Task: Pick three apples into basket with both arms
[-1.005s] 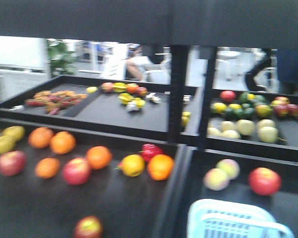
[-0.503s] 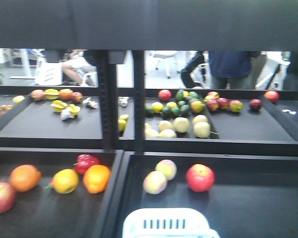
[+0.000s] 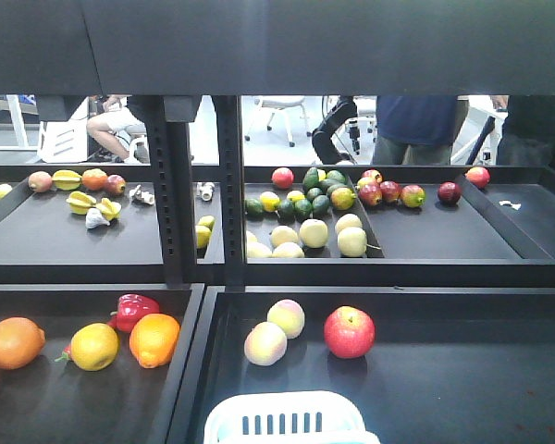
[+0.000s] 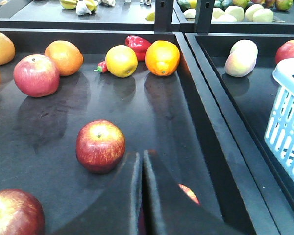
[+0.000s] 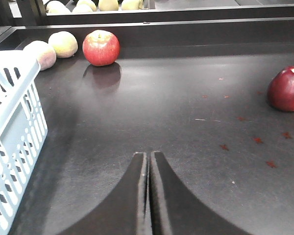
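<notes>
The basket [image 3: 291,421] sits at the near edge of the right tray [image 3: 462,370]. Only its pale blue rim and a row of slots show in the front view. In the left wrist view it stands at the right, beyond the wall between the two trays. In the right wrist view it fills the left edge.

The left gripper [image 4: 141,191] hangs low over the left tray [image 4: 152,112], its fingers pressed together and gripping nothing. A striped apple [image 4: 100,146] lies just ahead and to the left of the tips — near, not touching. A second apple [image 4: 36,75] lies farther back on the left, and a third apple [image 4: 14,213] sits at the bottom left corner. Behind them are an orange [image 4: 161,57], a lemon [image 4: 121,60] and a red pepper [image 4: 137,43].

The right gripper [image 5: 148,191] is likewise pressed together, low over the right tray's floor. A red apple [image 5: 101,47] stands well ahead by the back wall, beside two pale fruits [image 5: 62,44] — a dark apple [image 5: 286,89] lies apart at the right.
</notes>
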Robot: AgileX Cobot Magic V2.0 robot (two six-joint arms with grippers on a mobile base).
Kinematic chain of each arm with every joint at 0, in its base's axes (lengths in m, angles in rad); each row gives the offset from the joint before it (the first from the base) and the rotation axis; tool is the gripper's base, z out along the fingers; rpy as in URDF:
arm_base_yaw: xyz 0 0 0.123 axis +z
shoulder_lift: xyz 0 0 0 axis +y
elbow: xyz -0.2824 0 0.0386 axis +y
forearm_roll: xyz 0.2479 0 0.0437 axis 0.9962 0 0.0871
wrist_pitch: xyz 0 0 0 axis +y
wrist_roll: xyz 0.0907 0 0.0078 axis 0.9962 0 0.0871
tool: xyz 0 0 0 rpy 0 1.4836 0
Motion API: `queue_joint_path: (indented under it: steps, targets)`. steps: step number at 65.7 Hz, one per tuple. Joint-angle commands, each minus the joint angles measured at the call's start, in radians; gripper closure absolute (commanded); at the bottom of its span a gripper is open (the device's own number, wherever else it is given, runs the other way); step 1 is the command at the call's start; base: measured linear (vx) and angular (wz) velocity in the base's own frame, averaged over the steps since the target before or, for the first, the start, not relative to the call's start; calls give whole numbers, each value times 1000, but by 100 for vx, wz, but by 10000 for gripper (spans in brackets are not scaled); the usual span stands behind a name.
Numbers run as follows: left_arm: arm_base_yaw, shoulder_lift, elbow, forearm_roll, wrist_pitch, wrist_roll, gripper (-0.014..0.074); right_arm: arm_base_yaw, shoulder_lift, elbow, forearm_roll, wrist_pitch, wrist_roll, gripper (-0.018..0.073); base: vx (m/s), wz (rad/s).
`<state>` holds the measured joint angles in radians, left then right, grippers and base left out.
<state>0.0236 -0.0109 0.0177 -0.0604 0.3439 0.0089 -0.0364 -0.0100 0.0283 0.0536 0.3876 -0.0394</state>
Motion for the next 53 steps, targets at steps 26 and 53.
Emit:
queue_joint_path:
  steps: [26,53]
  targets:
    - [2,-15,-25,-4,-58,-9,603,-6,-9,-3,-1,-72,-8,564,0,0]
    - [2,-15,-25,-336,-484,-260,603,-6,-9,-3,-1,-71,-8,564,0,0]
